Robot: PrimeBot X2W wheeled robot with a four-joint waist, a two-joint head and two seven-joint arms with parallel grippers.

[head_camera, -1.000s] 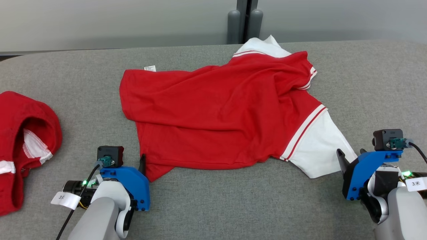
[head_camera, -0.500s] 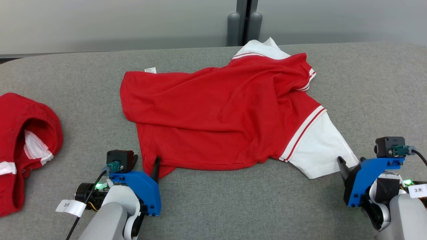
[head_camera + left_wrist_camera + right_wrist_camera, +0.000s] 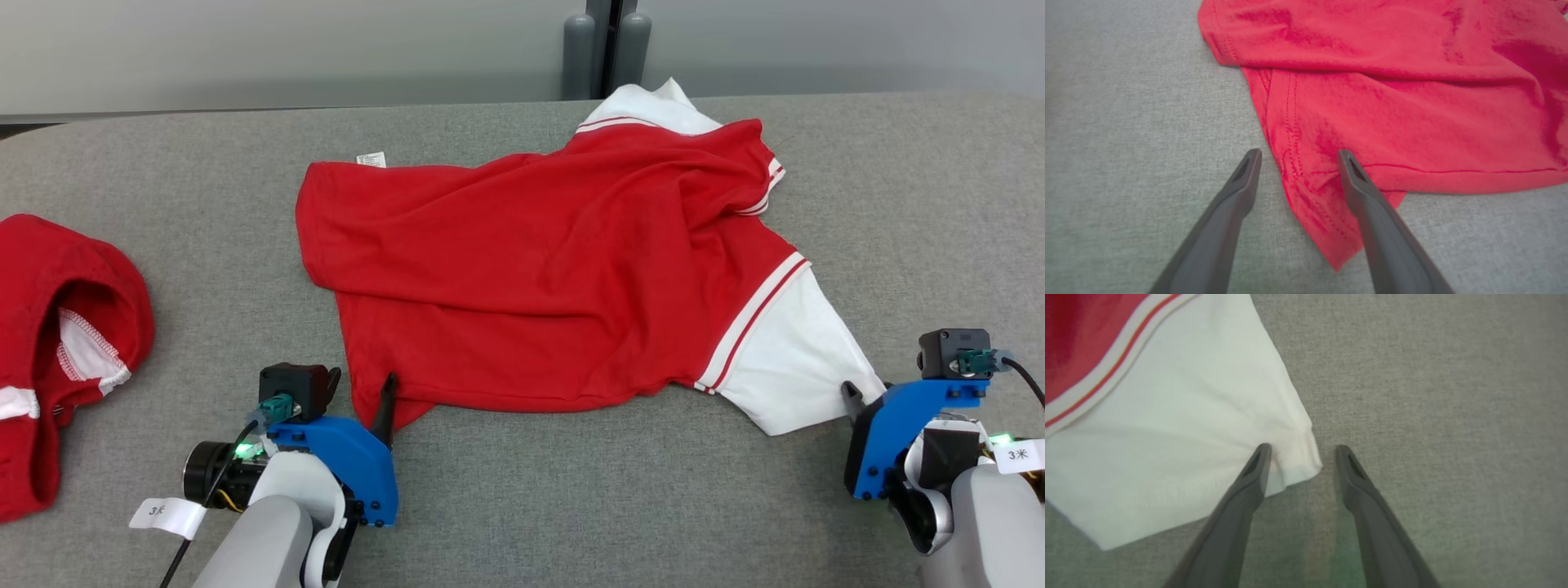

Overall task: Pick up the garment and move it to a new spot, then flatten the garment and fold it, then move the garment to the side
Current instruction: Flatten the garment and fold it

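**Q:** What stands nearest the near edge of the table [image 3: 571, 506]?

**A:** Two grippers. The left gripper [image 3: 359, 384], fingers spread, straddles the near left corner of the shirt [image 3: 555, 278]. In the left wrist view one finger lies over the red hem and the other over bare grey cloth, with nothing clasped. The right gripper [image 3: 865, 394], likewise spread, brackets the tip of the white sleeve [image 3: 792, 367]. In the right wrist view one finger touches the fabric and the other stands over the table just beside it.

**Q:** Where does the shirt lie?

**A:** Crumpled across the middle of the table, reaching from the grippers to the far edge, where a white part ends it. A small label [image 3: 371, 158] shows at its far left corner.

**Q:** What else shares the surface?

**A:** A second red garment [image 3: 49, 327] at the left edge, well apart from the shirt, with bare cloth between them.

**Q:** Where is open room?

**A:** Bare table runs along the near edge between the grippers, and over the right side up to the far right corner. Beyond the far edge stand two grey posts [image 3: 600, 49] and a pale wall [image 3: 245, 49].
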